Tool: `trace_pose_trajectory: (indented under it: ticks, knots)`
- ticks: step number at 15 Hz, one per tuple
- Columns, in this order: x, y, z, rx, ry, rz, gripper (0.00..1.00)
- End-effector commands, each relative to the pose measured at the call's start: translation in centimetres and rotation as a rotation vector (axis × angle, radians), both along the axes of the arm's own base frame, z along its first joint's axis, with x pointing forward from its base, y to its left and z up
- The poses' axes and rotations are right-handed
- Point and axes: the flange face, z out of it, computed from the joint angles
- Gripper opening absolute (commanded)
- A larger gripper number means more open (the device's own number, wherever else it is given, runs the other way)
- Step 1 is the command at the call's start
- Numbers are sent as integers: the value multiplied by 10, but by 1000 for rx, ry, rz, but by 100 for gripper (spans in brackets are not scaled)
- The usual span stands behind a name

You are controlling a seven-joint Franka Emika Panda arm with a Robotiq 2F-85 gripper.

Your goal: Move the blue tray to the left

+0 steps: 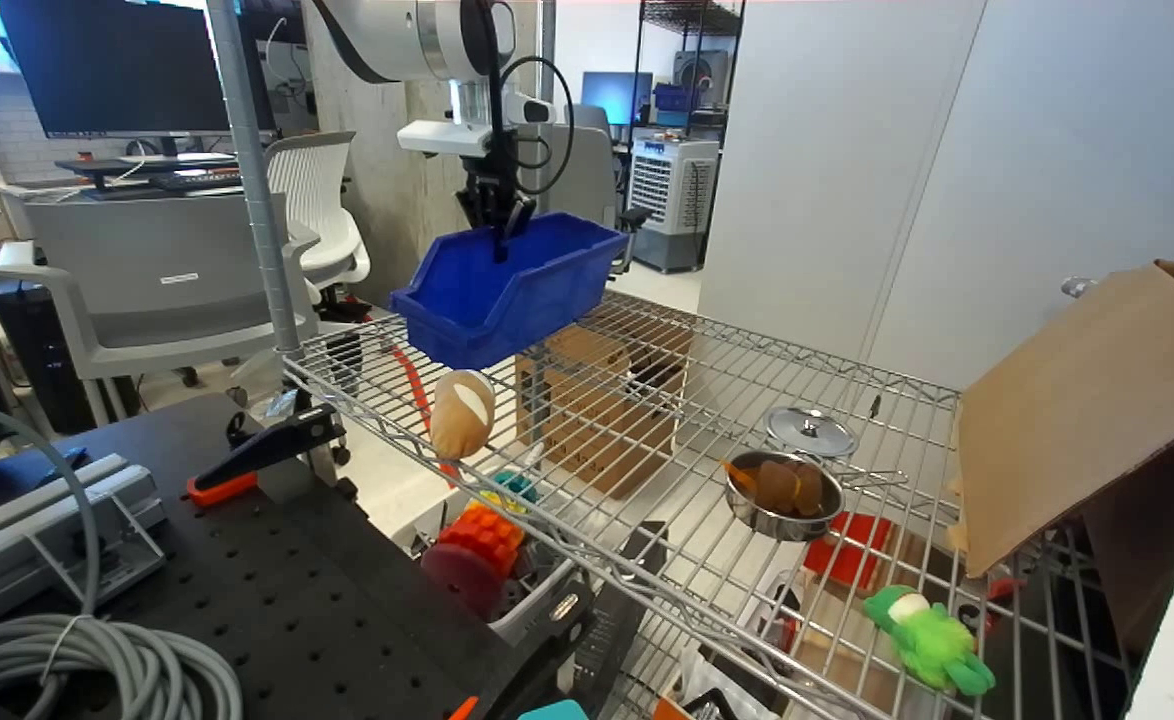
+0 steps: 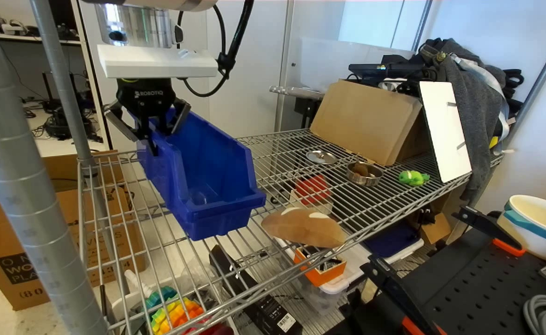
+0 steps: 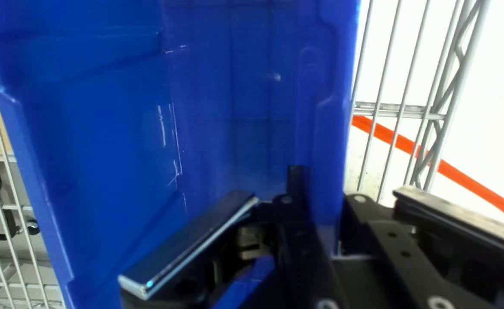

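Observation:
The blue tray (image 1: 527, 300) is a deep, bright blue bin with sloped walls and a lower open front. It is standing level on the wire shelf (image 1: 807, 355). The tray also shows in an exterior view (image 2: 198, 181) and fills much of the wrist view (image 3: 235, 107). My gripper (image 1: 503, 240) is shut on one long side wall of the tray; it also shows in an exterior view (image 2: 156, 142). In the wrist view my gripper (image 3: 320, 201) has one finger inside the tray and the other outside; the outer fingertip is hidden behind the wall.
A brown-and-white object (image 1: 462, 418) lies near the shelf's edge, by the tray's front. A metal bowl (image 1: 782, 526) with brown items, a lid (image 1: 812, 432), a green plush toy (image 1: 932, 640) and a cardboard sheet (image 1: 1097, 400) are on the shelf. A metal post (image 2: 63, 83) stands beside the arm.

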Motion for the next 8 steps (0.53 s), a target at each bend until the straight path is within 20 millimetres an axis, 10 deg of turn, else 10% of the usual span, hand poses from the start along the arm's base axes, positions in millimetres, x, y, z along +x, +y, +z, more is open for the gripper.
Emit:
trace_pose_trajectory:
  ticks: [1,8]
  knots:
    - [8,10,-3,14,34,-26,41]
    - [8,8,51,76,50,-5,92]
